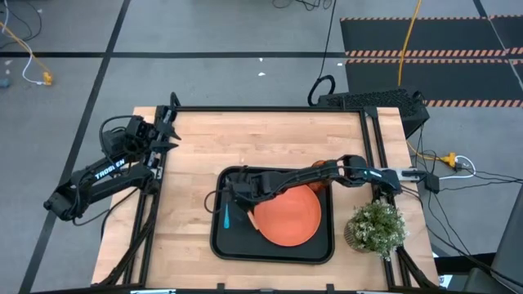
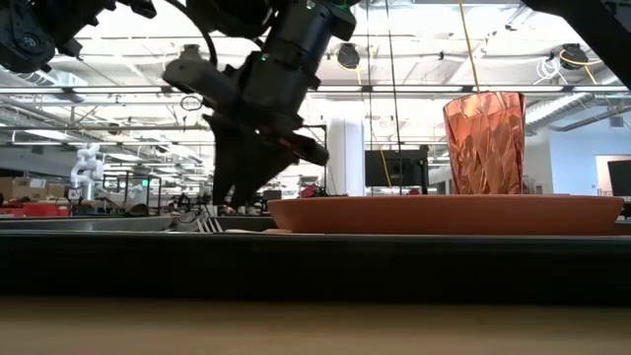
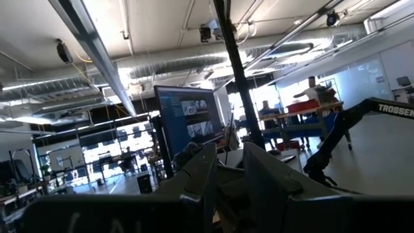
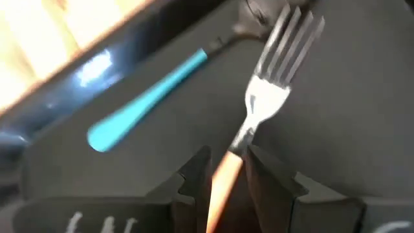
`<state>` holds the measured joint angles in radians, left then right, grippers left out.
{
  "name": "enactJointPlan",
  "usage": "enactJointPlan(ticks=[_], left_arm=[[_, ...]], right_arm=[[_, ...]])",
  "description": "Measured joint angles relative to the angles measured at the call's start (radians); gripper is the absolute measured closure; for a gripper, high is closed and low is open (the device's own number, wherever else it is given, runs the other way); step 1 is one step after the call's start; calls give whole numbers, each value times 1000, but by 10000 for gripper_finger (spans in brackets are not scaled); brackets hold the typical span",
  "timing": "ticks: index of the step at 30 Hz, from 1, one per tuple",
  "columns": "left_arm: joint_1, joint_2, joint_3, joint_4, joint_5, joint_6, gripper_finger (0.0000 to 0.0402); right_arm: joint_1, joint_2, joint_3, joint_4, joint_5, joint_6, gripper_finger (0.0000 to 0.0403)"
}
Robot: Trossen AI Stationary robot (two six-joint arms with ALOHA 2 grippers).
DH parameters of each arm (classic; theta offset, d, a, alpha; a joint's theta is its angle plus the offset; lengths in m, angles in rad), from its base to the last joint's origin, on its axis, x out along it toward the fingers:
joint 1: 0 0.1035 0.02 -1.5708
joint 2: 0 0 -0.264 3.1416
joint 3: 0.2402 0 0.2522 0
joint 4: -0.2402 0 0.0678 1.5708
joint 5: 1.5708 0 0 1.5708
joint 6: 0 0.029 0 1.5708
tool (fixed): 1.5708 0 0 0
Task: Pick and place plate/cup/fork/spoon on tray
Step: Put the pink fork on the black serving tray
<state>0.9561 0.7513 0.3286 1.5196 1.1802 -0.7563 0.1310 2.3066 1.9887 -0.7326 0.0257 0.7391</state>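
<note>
Closest thing in the right wrist view is the fork (image 4: 275,77), with the right gripper's jaws part open around its tan handle, just behind where the metal neck starts. The tines are over the black floor of the tray (image 1: 231,245), near its left side, and from here I can't tell if they're touching it. My guess is a fork like that is light and stiff, with a thin smooth handle that could swivel in a narrow pinch, so gripping close to the neck looks sensible. Just beyond it the spoon (image 4: 152,90) lies flat in the tray, blue handle toward the rim. The plate (image 1: 288,216) fills the tray's right half, and the cup (image 2: 483,143) stands behind it. Way off at the desk's left edge the left gripper (image 3: 226,178) waits with nothing in it, jaws showing a narrow gap
</note>
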Motion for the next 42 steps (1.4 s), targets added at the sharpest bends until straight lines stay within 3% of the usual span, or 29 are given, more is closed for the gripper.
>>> enactJointPlan(ticks=[9, 17, 24, 35, 42], left_arm=[[0, 0, 0, 0, 0, 2, 321], [0, 0, 0, 0, 0, 1, 321], [0, 0, 0, 0, 0, 1, 321], [0, 0, 0, 0, 0, 10, 321], [0, 0, 0, 0, 0, 11, 321]], right_arm=[[13, 2, -12, 2, -4, -71, 306], [21, 2, -16, 19, 2, -115, 234], [27, 2, -112, 168, -12, -126, 194], [22, 0, -157, 205, -23, -82, 221], [12, 0, -157, 198, -6, 70, 257]])
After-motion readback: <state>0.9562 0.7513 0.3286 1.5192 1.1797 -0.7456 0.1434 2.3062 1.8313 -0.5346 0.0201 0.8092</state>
